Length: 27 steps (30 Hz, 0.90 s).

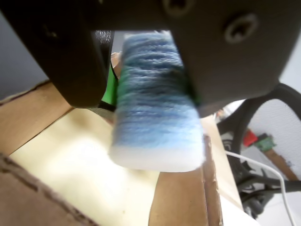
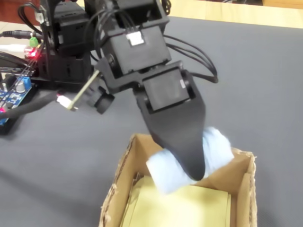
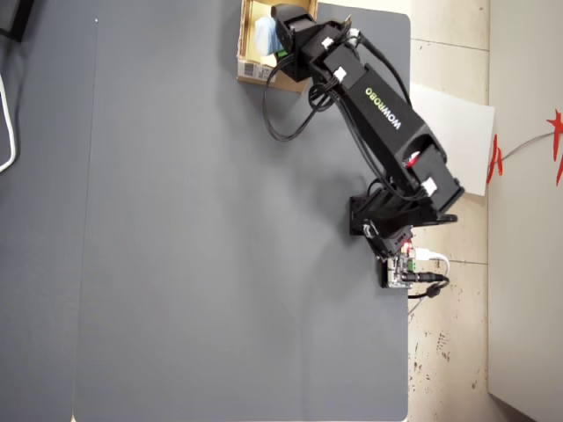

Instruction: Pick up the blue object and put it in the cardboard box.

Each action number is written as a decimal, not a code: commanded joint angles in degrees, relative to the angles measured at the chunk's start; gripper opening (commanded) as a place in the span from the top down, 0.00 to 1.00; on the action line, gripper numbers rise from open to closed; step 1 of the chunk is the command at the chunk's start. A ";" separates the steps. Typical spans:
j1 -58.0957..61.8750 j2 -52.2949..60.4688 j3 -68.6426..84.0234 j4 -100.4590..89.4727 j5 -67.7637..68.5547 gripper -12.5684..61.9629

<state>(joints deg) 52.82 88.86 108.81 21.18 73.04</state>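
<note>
I've got the jaws clamped on the pale-blue bundle of yarn above the tan cardboard box — released here, I reckon it could catch the near wall and tip out.

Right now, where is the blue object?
In the fixed view the blue object is clamped in the gripper, hanging just over the open cardboard box, near its far rim.

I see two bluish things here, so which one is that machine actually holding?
The pale blue bundle of yarn, pinched between the jaws over the cardboard box. The other, a blue circuit board, lies untouched beside the arm's base.
</note>
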 commanded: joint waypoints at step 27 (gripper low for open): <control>-12.66 16.08 7.91 -16.35 18.63 0.38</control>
<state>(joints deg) 41.84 100.99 118.74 12.48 86.66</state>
